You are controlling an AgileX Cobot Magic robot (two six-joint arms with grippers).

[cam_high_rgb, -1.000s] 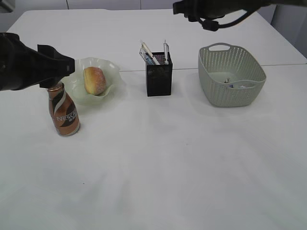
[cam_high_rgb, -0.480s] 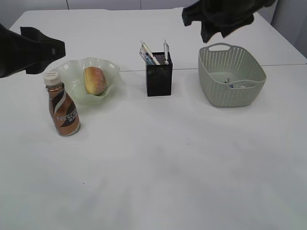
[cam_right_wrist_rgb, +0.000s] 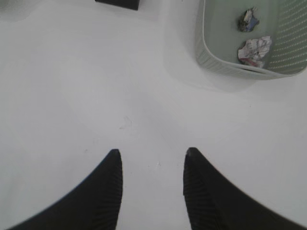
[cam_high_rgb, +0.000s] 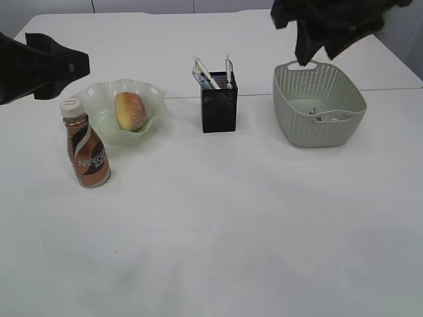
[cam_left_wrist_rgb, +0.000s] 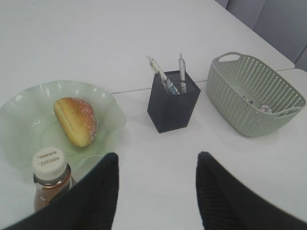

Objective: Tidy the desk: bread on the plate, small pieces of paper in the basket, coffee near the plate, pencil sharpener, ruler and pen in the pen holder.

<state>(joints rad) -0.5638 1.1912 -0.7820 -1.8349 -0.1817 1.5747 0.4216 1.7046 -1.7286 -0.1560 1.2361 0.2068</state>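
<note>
Now left gripper [cam_left_wrist_rgb: 153, 165] spread, empty, upper left of ext. view; coffee bottle [cam_high_rgb: 86, 146] just below it, beside plate [cam_high_rgb: 102, 104]. Right gripper [cam_right_wrist_rgb: 152, 155] spread above basket [cam_high_rgb: 344, 122], upper right.

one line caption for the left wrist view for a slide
Open left gripper above capped brown coffee bottle, beside sugared bread on green plate.

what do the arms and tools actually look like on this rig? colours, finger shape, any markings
Both arms are matte black. The left tool has two broad, flat, tapering fingers. The right tool has pointed black fingers with fine ribbing along the inner faces. In the exterior view both show as dark blocky shapes. No logos, labels or cables are visible now.
</note>
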